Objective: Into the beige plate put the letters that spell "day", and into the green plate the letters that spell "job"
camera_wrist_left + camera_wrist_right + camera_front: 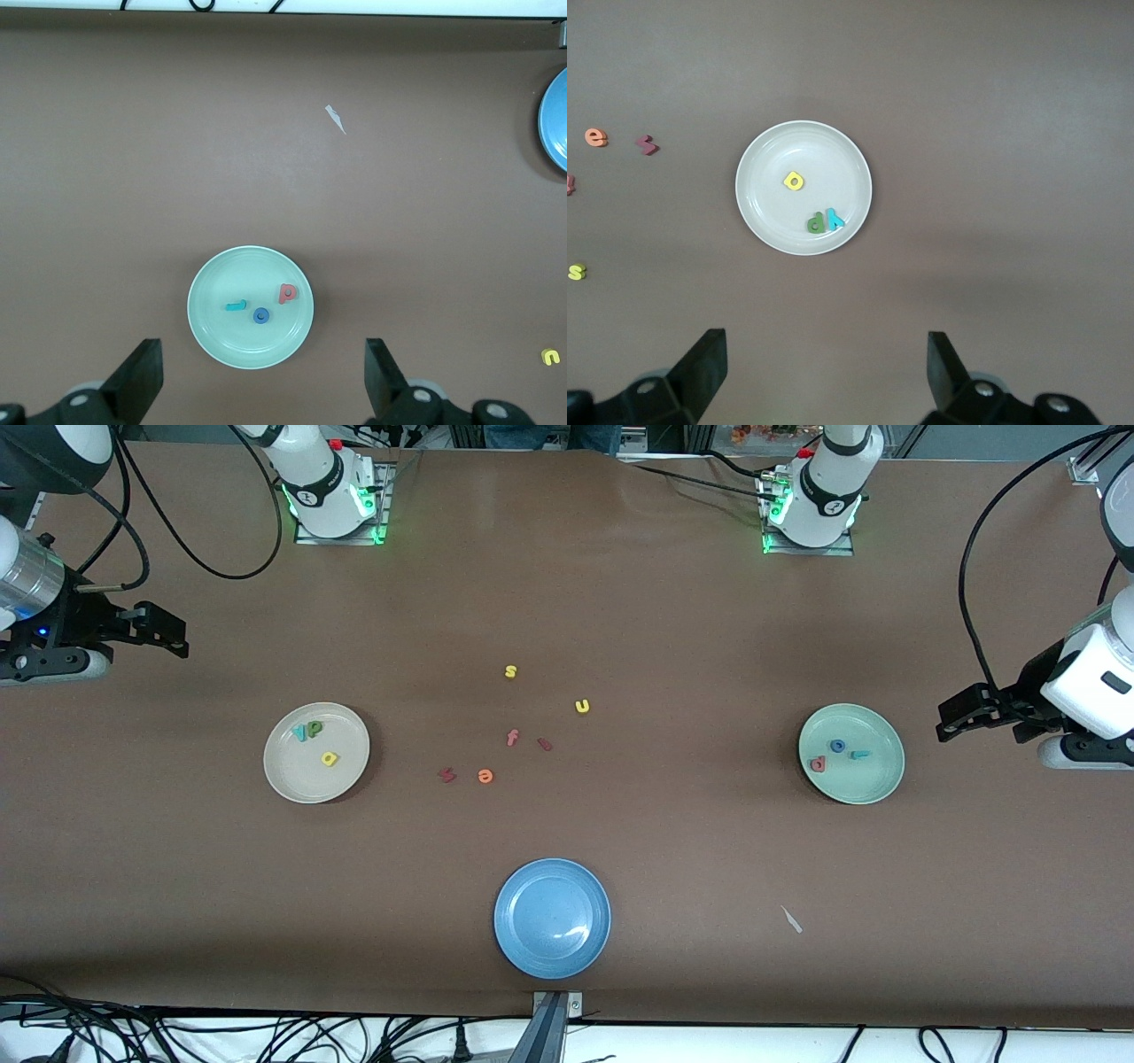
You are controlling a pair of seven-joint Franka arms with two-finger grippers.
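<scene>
Front view: left gripper (950, 723) is hanging with jaws spread and empty just off the green plate (873, 779) at its own end of the table, and right gripper (168, 631) is waiting likewise released near the beige plate (292, 775).

Sorting is looking unfinished, so the sound move, as I judge it, is moving the stray letters onto plates without brushing a rim.

Count: three letters are lying in beige (yellow (330, 759), green (314, 729), teal y (300, 732)), three in green (blue o (837, 746), salmon-red letter (818, 763), teal j (859, 755)), six strays are sitting mid-table, and one blue plate (552, 918) nearest the camera is holding nothing.
</scene>
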